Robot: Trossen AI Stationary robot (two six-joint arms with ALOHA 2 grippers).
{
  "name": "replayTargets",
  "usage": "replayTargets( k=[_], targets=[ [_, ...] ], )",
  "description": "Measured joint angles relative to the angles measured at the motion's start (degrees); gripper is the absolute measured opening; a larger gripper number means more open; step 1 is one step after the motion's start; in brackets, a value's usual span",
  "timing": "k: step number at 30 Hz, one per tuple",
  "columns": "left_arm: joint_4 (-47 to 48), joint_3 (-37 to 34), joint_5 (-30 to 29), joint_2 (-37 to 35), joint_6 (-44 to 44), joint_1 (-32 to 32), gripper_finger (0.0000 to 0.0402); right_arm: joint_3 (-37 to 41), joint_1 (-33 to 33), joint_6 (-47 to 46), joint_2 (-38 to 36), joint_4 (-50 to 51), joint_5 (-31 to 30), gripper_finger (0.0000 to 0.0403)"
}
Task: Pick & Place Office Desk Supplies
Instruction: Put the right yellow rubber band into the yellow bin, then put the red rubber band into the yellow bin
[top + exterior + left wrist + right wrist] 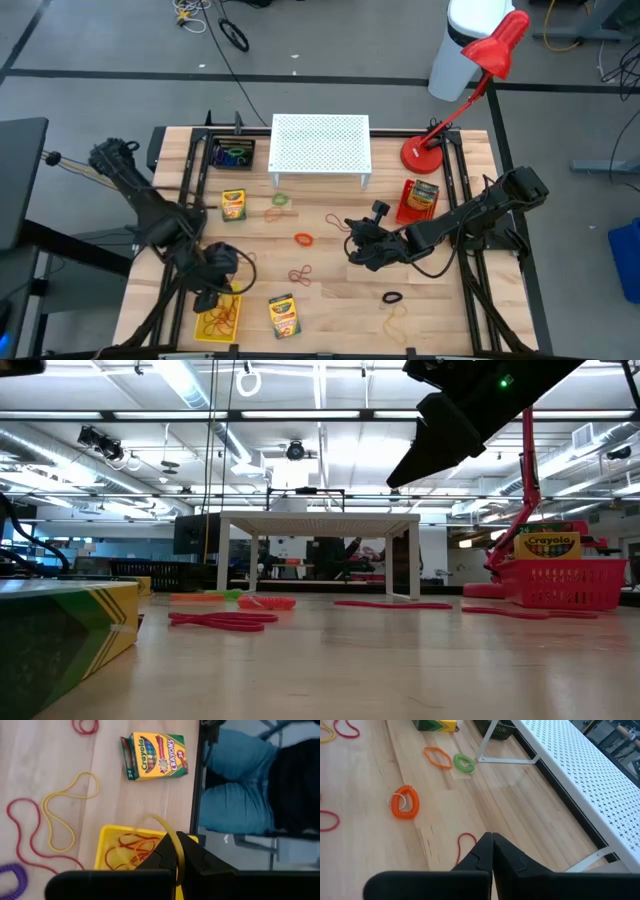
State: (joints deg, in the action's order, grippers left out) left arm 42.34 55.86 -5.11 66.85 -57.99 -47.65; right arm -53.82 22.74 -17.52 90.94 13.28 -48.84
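A: While pinched tight on a yellow rubber band [161, 822], left gripper [175, 838] up over the yellow tray [106, 836] at the table's near-left corner. Fingers fully together, band strand trailing out between them.

B: Plenty of reddish-tan bands [131, 851] lying in that tray. Just beside it on the wood, a crayon box [154, 756], flat, label up. Beyond the table edge, a seated person's legs [235, 785].

A: Over to the right gripper [491, 836] now: above mid-table, fingers closed flat against each other, holding nothing visible.

B: Right below its tips, a red rubber band [465, 840] on the boards. Not touching, as far as can be told.

A: Farther out, an orange coil loop [405, 801], then an orange band [438, 757] and a green loop [464, 762] just beside a leg of the white perforated stand [580, 770].

B: Second crayon box [233, 204] near the stand's left leg. Third one [423, 194] upright in the red basket [405, 212], next to the lamp base [421, 155].
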Motion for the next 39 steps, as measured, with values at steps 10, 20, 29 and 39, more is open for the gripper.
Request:
replayTargets(
  k=[10,20,29,39],
  targets=[
    [-1.1,-2.33,-5.22,2.64,-13.59,-7.6,0.0003,0.0,0.0,0.0,0.0,-0.18,0.02,0.0004],
    [-2.13,-2.93,-2.94,7.25,-23.96,-9.41,0.0049,0.0,-0.01,0.02,0.01,-0.33,0.63,0.0003],
    [-3.08,-2.93,-0.09,7.32,-26.85,-9.36,0.0104,0.0,-0.02,0.02,0.02,-0.37,0.61,0.0004],
    [-3.15,-2.93,4.89,7.32,-28.63,-9.28,0.0139,0.0,0.0,0.01,0.02,-0.38,0.57,0.001]
  ],
)
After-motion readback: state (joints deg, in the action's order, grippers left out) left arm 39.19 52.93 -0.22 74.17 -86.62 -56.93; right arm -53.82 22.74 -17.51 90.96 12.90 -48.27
